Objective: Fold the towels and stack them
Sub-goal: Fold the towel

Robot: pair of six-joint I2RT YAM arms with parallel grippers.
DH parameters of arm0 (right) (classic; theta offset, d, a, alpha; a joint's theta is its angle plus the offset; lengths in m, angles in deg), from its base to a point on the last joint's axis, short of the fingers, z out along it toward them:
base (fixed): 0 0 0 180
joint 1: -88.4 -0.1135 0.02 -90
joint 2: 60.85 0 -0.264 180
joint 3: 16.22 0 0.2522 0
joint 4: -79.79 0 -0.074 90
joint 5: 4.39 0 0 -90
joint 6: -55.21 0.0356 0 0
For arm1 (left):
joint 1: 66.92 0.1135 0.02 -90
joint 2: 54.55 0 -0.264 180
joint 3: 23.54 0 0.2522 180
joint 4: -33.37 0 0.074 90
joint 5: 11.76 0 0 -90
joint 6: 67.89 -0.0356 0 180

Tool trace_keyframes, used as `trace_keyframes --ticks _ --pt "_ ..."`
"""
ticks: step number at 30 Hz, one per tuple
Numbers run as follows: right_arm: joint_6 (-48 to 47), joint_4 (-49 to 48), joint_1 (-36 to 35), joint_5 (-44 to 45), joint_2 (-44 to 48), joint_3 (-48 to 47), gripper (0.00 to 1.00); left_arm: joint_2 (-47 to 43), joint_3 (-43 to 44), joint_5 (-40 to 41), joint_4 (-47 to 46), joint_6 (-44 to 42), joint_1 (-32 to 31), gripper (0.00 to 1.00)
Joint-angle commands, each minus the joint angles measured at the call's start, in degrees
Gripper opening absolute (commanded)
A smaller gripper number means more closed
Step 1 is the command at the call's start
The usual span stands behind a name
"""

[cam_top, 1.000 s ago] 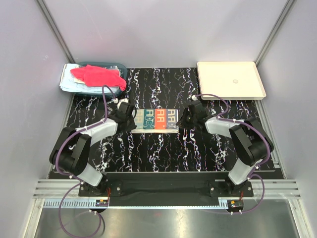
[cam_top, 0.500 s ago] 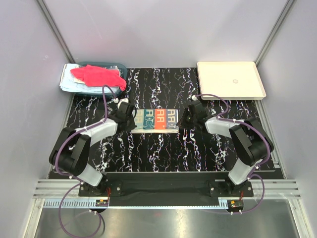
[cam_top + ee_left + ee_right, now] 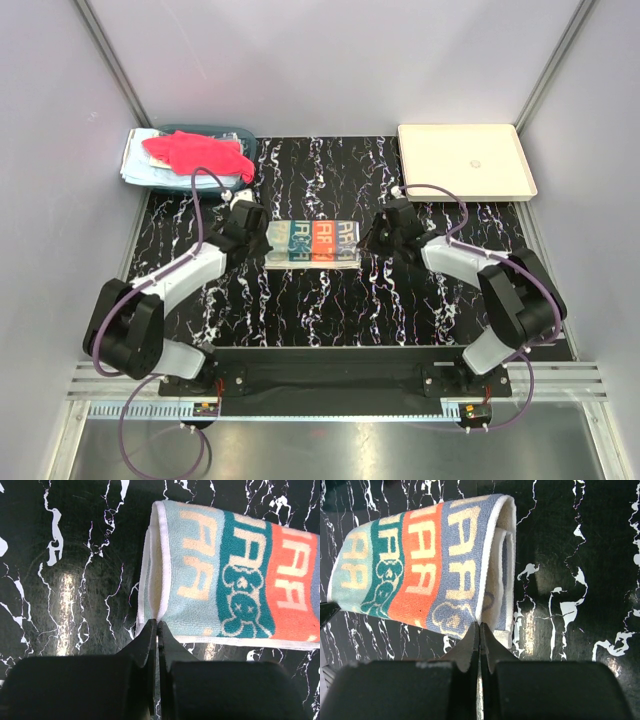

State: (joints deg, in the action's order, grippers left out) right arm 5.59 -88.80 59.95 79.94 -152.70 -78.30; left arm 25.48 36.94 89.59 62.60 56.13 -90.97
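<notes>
Basket: teal plastic basket (image 3: 232, 132) at the upper left of the overhead frame, at the far left corner of the tabletop (image 3: 320, 300).
Basket contents: a red-pink towel (image 3: 195, 152) lies crumpled on top. A light blue towel (image 3: 138, 160) sits under it and spills over the basket's left side.
Tray: cream rectangular tray (image 3: 467, 145) at the upper right of the overhead frame, with a small round mark at its middle.
Tabletop: black with white marble-like veins.
Patterned towel, place: at the centre of the overhead frame, between the two arms and well apart from both basket and tray.
Patterned towel, look: the patterned towel (image 3: 312, 243) is folded into a long narrow strip running left to right. Four colour bands cross it: pale aqua, dark teal, orange-red and slate blue. Cream block letters sit on the bands, and a small cartoon figure shows on the dark teal one. A white hem runs along its edges.
Patterned towel, ends: the left wrist frame shows stacked layers at the left end. The right wrist frame shows the right end curling over, with cream inner layers open to view.
Left pincer: the left pincer (image 3: 157, 627) has its fingers pressed together on the hem at the strip's near left corner, pinching the cloth.
Right pincer: the right pincer (image 3: 479, 627) has its fingers pressed together on the near edge by the slate blue end, pinching the cloth.
</notes>
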Motion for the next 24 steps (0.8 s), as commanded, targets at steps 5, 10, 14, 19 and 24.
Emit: trace_keyframes --ticks 5,10,14,19,24 --pt "0.7 -0.2 -1.3 -0.2 3.3 1.0 0.01 -3.7 -1.5 -0.5 -0.6 -0.4 0.0 0.0" --pt "1.8 -3.2 -2.3 -0.9 1.1 3.0 0.01 -3.1 -4.8 -1.2 -2.7 0.3 -0.1 0.0" --pt "2.2 -4.6 -2.5 -1.0 -1.5 4.2 0.01 -1.6 -6.6 -2.3 -4.7 0.5 -0.2 0.0" --pt "2.0 -4.4 -2.5 0.4 -1.9 4.4 0.16 -0.2 -7.9 -3.9 -6.1 0.6 -0.2 0.08" --pt "0.4 -0.7 -2.5 2.7 1.6 3.1 0.39 -2.1 -6.8 -4.1 -4.5 0.0 -0.2 0.33"
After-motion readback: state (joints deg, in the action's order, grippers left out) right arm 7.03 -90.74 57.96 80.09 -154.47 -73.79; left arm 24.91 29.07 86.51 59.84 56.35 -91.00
